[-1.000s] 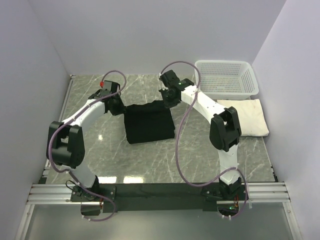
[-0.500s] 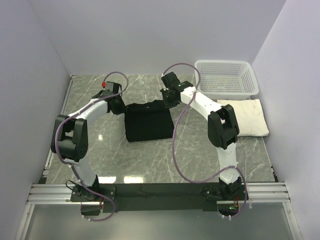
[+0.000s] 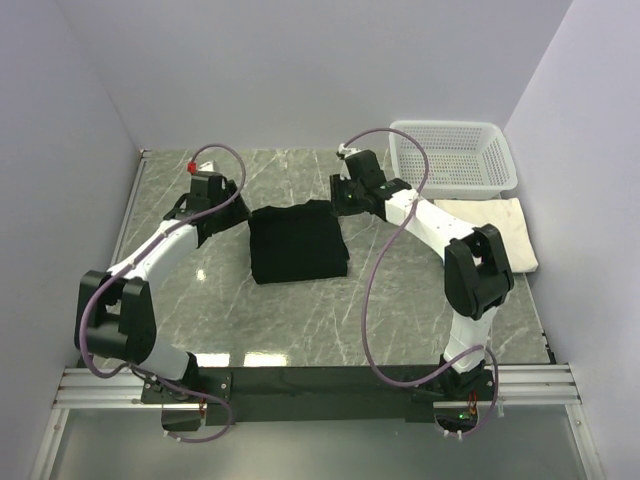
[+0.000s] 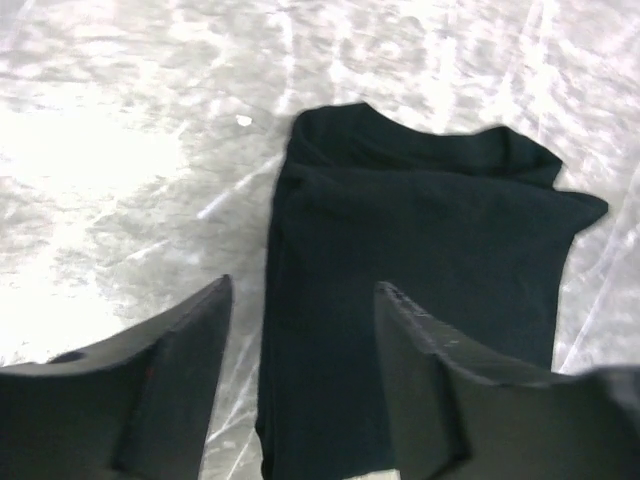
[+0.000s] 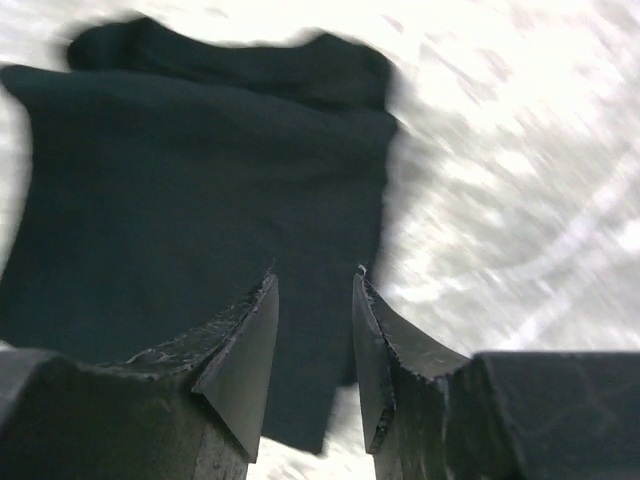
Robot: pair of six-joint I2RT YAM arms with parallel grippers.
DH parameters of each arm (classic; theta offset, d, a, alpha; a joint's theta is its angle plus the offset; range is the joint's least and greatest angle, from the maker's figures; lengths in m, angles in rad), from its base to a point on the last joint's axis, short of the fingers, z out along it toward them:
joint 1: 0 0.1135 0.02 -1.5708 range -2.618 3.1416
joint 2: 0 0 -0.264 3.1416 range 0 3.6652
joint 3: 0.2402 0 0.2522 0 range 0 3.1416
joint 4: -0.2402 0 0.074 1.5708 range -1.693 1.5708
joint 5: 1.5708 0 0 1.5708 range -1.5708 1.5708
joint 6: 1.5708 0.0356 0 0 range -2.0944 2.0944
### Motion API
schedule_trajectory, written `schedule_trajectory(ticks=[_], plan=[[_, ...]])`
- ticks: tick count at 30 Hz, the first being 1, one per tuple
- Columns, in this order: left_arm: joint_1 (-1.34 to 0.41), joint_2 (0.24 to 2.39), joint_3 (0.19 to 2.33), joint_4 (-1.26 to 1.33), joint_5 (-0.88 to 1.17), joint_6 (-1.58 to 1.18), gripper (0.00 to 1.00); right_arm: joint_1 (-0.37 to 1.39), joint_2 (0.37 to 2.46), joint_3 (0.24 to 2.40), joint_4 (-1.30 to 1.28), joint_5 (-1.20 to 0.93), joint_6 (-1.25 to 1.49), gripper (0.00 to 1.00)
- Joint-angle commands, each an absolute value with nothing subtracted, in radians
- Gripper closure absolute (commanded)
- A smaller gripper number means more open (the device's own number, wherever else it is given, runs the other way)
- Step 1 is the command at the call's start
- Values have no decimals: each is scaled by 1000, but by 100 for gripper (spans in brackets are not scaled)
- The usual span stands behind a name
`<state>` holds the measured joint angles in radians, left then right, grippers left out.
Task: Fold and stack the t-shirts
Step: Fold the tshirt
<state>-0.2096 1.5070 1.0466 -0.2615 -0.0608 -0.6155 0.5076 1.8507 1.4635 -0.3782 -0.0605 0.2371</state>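
Observation:
The black t-shirt [image 3: 297,243] lies folded into a rough rectangle on the marble table, also filling the left wrist view [image 4: 430,230] and the right wrist view [image 5: 200,180]. My left gripper [image 3: 232,212] hovers just off its far left corner, open [image 4: 303,290], nothing between the fingers. My right gripper [image 3: 340,203] hangs above the far right corner, open as well [image 5: 314,278], holding nothing. The cream-white t-shirt [image 3: 490,232] lies folded at the right edge of the table.
A white mesh basket [image 3: 452,155] stands at the back right, just behind the cream t-shirt. Purple-grey walls close in the table on the left, back and right. Bare marble [image 3: 290,320] stretches between the black t-shirt and the arm bases.
Both grippers have opened and let go of the black t-shirt's far edge, but still hover close to it. The t-shirt has settled flat.

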Motion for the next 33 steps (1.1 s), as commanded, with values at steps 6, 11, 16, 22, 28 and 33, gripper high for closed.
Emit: schedule_trajectory(ticks=[6,11,16,22,28,33], plan=[[-222,1589,1064,-114,95,-548,64,502,1937,1500,-209,-290,221,65],[-215,1770,1185,-81,127,-572,74,466,2058,1587,-187,-324,245,69],[-187,1923,1316,-66,150,-609,76,420,2166,1670,-186,-342,302,70],[-181,2089,1420,-60,175,-617,75,361,2289,1787,-181,-429,419,69],[-170,2065,1437,-60,181,-624,60,331,2269,1798,-167,-497,488,69],[-170,1867,1339,-26,167,-693,21,333,2125,1700,-117,-632,517,68]])
